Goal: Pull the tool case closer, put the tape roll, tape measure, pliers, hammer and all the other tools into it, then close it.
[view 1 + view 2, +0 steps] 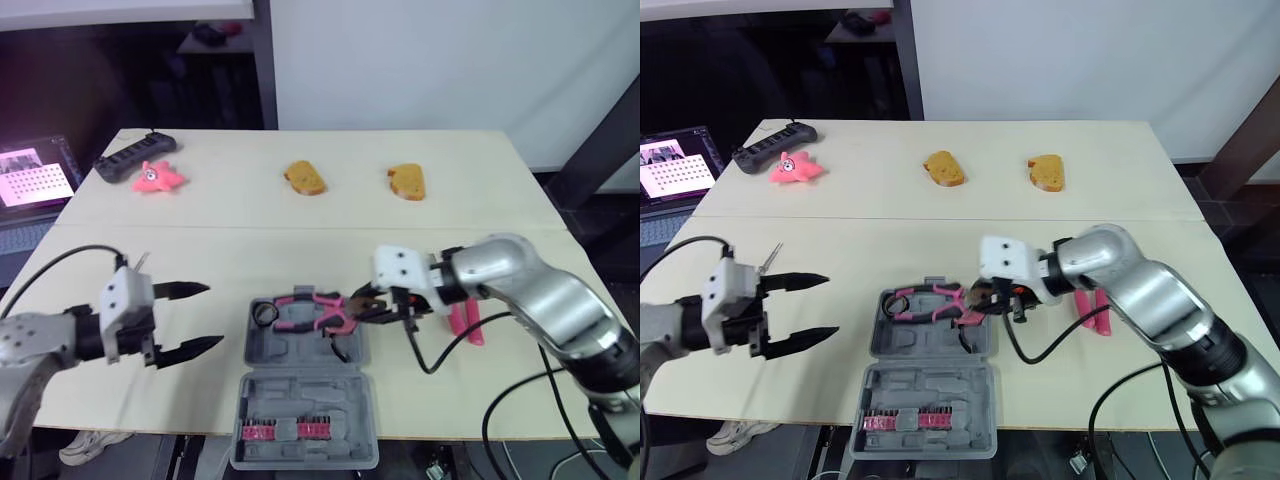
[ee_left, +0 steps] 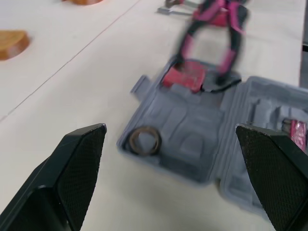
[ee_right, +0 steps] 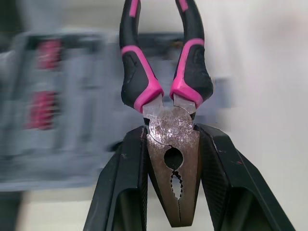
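The case was already drawn close and lay open, so the pulling looked finished and the packing was under way, with the closing still to come. The right gripper (image 1: 362,308) was clamped on the metal head of the pliers (image 3: 171,130), their pink-and-black handles pointing straight away from its fingers, and it hung over the far right corner of the tool case (image 2: 190,139). The pliers were carried rather than seated, so that item was by my judgement not yet stowed. Just ahead of the left gripper (image 1: 213,315), whose two fingers stood wide apart and held nothing, the tape roll (image 2: 144,140) sat in a moulded recess at the corner of the case nearest that gripper. Past it, on the side of the case away from that gripper, lay a reddish block (image 2: 185,79) too blurred to name. The lid half carried a row of pink bits (image 1: 285,431). Just behind the right gripper, beside its forearm, a pink-handled tool (image 1: 465,322) lay on the table (image 1: 450,240), outside the case and probably waiting to be collected. The rest of the listed tools, as far as I could judge, remained to be put in.
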Controlling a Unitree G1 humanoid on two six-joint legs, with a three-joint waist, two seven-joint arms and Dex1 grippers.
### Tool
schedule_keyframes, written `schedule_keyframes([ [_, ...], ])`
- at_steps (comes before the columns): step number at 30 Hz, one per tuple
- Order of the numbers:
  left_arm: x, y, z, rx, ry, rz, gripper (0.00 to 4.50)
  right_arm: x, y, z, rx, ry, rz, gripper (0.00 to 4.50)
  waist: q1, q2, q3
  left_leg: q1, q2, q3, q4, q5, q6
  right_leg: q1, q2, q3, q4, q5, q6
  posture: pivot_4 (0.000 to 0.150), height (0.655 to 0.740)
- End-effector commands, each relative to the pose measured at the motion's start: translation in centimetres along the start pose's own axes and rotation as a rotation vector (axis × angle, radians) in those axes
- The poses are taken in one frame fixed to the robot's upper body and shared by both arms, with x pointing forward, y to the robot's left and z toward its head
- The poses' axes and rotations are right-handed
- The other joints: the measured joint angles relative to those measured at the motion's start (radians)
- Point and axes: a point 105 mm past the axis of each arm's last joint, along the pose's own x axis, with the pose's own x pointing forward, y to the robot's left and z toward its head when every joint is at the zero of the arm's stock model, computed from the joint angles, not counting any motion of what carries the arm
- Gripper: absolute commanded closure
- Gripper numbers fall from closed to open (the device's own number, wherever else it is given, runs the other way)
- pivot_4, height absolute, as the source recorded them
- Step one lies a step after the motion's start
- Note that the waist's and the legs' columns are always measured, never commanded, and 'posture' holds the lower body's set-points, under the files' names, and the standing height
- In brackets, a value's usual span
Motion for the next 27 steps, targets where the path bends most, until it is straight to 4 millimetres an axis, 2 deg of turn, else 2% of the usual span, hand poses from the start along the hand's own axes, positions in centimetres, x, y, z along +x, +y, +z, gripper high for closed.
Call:
schedule_keyframes([
  [1,-1.7,-0.2,-0.2,0.007,0.006,0.065,0.0,1.9,-0.3,0.9,0.043,0.046,0.057,3.52,-0.003,0.0,0.0,0.0,0.0,0.0,0.0,0.0,0.0,0.0,0.0,0.0,0.0,0.0,-0.001,0.15,0.74],
  [4,-2.8,-0.7,-1.0,-0.036,0.028,0.115,0.0,4.0,-0.8,1.0,0.023,0.102,0.053,3.52,-0.001,0.0,0.0,0.0,0.0,0.0,-0.001,0.0,0.0,-0.002,0.0,0.0,0.001,0.0,-0.001,0.15,0.74],
  [6,-3.4,-0.9,-1.4,-0.05,0.042,0.145,0.0,5.1,-1.2,1.4,0.072,0.105,0.027,3.52,0.0,0.0,0.0,-0.001,0.0,0.0,-0.001,0.0,0.0,-0.002,0.0,-0.001,0.001,0.0,-0.001,0.15,0.74],
  [9,-4.0,-1.6,-1.6,-0.07,0.052,0.181,0.0,6.1,-0.9,1.4,0.077,0.128,0.024,3.52,0.001,-0.001,0.0,-0.004,0.0,0.0,-0.001,0.0,0.0,-0.005,0.0,-0.001,0.001,0.0,-0.001,0.15,0.74],
  [12,-4.4,-2.2,-1.8,-0.091,0.07,0.199,0.0,7.0,-1.4,1.2,0.1,0.141,-0.007,3.52,0.0,-0.001,0.0,-0.005,0.0,0.0,-0.001,0.0,-0.001,-0.006,0.0,-0.001,0.001,0.0,-0.001,0.15,0.74],
  [18,-5.0,-1.9,-2.0,-0.099,0.093,0.215,0.0,7.8,-1.9,0.7,0.113,0.166,-0.042,3.52,-0.003,-0.001,0.0,-0.005,0.0,0.0,-0.001,0.001,-0.001,-0.007,0.001,-0.001,0.002,0.0,-0.002,0.15,0.74],
  [27,-4.5,-1.4,-2.2,-0.103,0.102,0.194,0.0,8.8,-0.8,0.6,0.135,0.158,-0.031,3.52,-0.005,-0.001,-0.001,-0.005,0.001,0.0,-0.001,0.001,-0.002,-0.007,0.001,-0.001,0.002,0.001,-0.002,0.15,0.74],
])
